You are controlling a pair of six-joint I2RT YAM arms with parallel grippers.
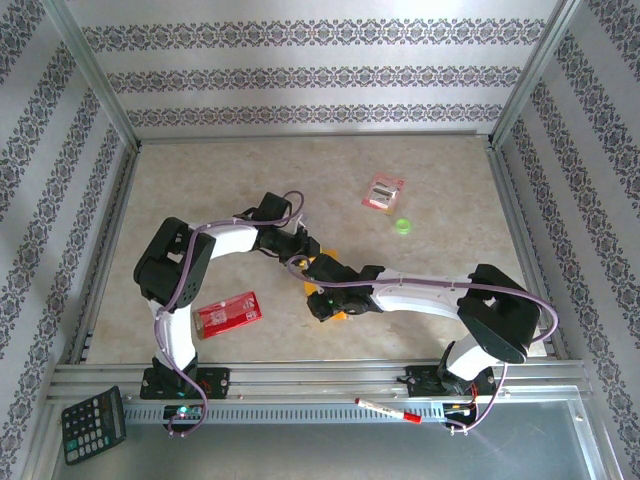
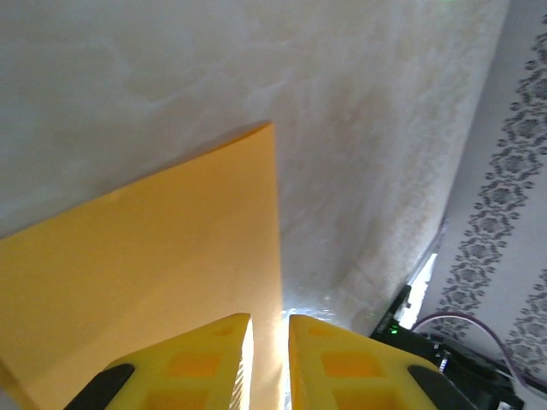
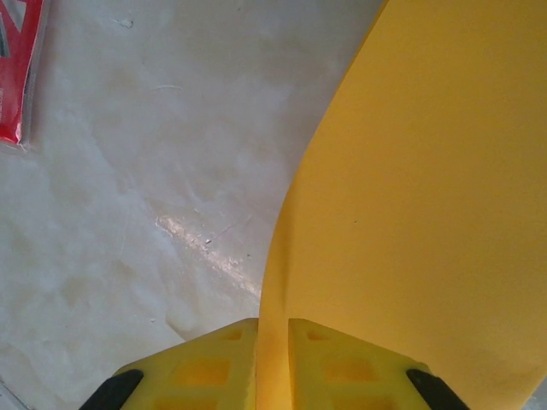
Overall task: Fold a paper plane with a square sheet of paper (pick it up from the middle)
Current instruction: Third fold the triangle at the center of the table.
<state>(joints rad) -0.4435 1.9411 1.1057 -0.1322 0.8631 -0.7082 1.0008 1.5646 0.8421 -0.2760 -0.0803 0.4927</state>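
Open marbled table (image 1: 200, 190), left fingers (image 2: 244, 331) pinching square sheet of paper (image 3: 427, 213) edge, right fingers (image 3: 248, 335) narrow, grip unclear

Beige marbled table (image 1: 200, 180) with red packet (image 1: 228, 312), pink-and-white packet (image 1: 382, 191), small green round thing (image 1: 403, 226)

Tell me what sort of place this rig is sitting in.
Probably a purpose-built robot test cell, not a home: aluminium frame posts hold patterned wallpaper panels around a marble-look tabletop, with a slotted rail along its near edge.
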